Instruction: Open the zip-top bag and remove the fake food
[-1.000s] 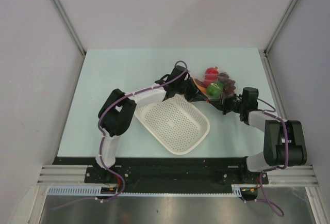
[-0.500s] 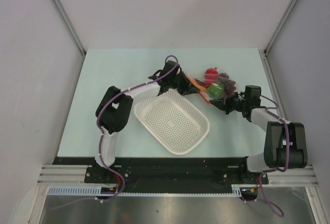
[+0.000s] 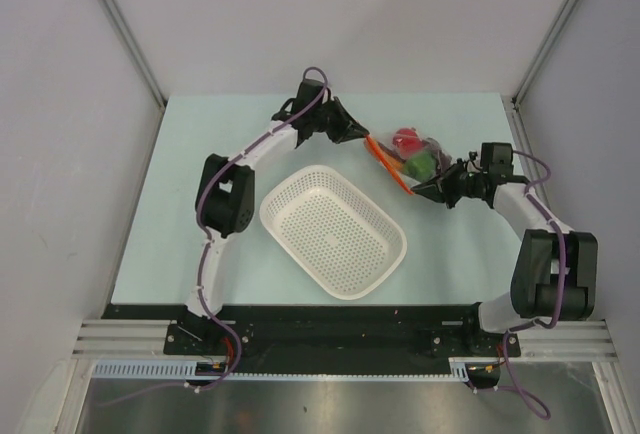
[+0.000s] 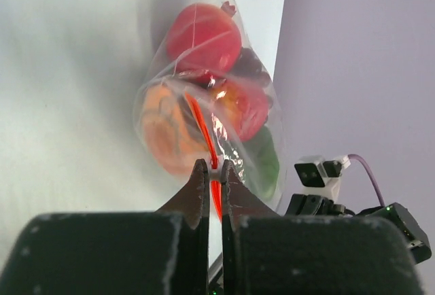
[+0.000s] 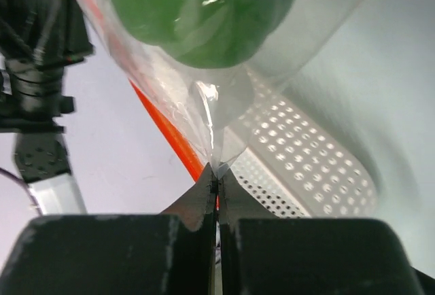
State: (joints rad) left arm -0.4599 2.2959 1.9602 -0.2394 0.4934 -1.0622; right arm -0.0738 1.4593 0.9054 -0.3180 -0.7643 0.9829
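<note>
Wrist views alone show the left hand (image 4: 212,172) clamping the bag (image 4: 228,50) by its orange strip (image 4: 200,124), and the right hand (image 5: 213,172) pinching its clear film.

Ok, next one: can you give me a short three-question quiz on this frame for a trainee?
1. True or false: the left gripper and the right gripper are both shut on the zip-top bag.
2. The left gripper pinches the bag at: A) its orange-red zipper strip; B) its bottom seam; C) its middle.
3. Which toy fills the top of the right wrist view?
Key: 1 true; 2 A; 3 the green bell pepper.
</note>
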